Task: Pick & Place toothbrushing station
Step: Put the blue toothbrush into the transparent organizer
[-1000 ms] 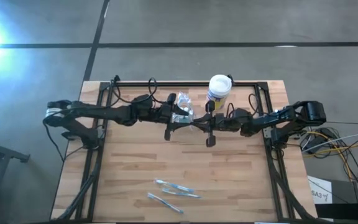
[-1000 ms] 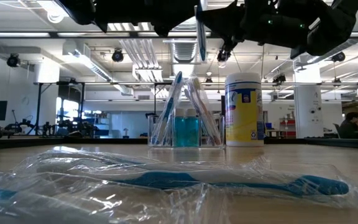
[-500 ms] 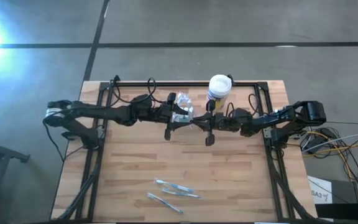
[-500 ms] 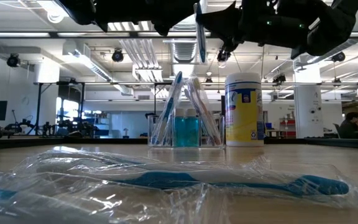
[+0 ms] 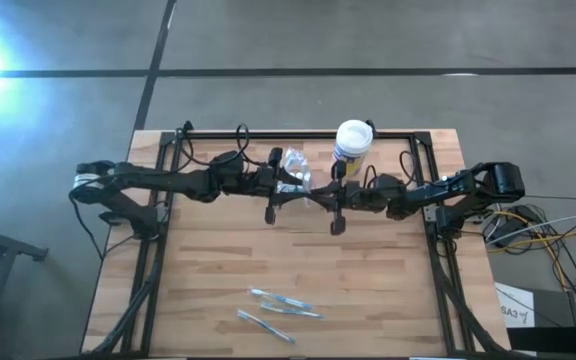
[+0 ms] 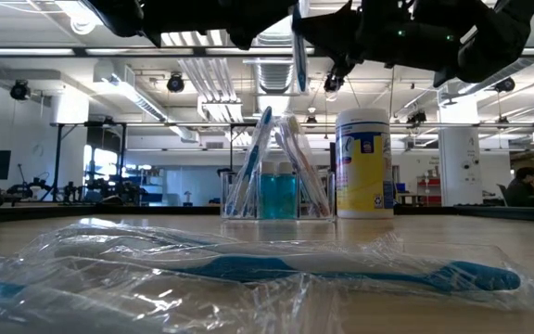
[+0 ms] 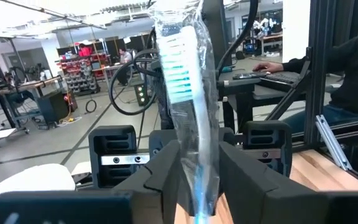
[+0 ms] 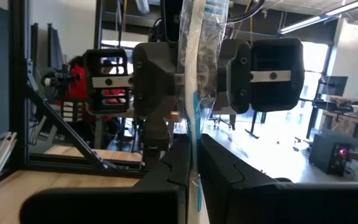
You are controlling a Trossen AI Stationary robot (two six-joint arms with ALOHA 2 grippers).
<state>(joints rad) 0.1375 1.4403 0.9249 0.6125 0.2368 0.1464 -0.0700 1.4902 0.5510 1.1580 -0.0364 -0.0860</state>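
Wooden surface (image 5: 368, 290): both hands meet mid-air above it, left hand (image 7: 197, 180) closing on & right hand (image 8: 194, 168) pinching one wrapped toothbrush (image 7: 188, 106); toothbrushing station (image 6: 276, 190) sits below, beside canister (image 6: 364, 162).

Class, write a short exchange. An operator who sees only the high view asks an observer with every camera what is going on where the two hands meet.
Operator: What is between the hands?
Observer: A wrapped brush. The right hand is shut on it.
Operator: And the left hand?
Observer: The left hand is at the same brush, whose bristle end points up.
Operator: How high is it?
Observer: In the low view it hangs well above the station, which stands beside the canister.
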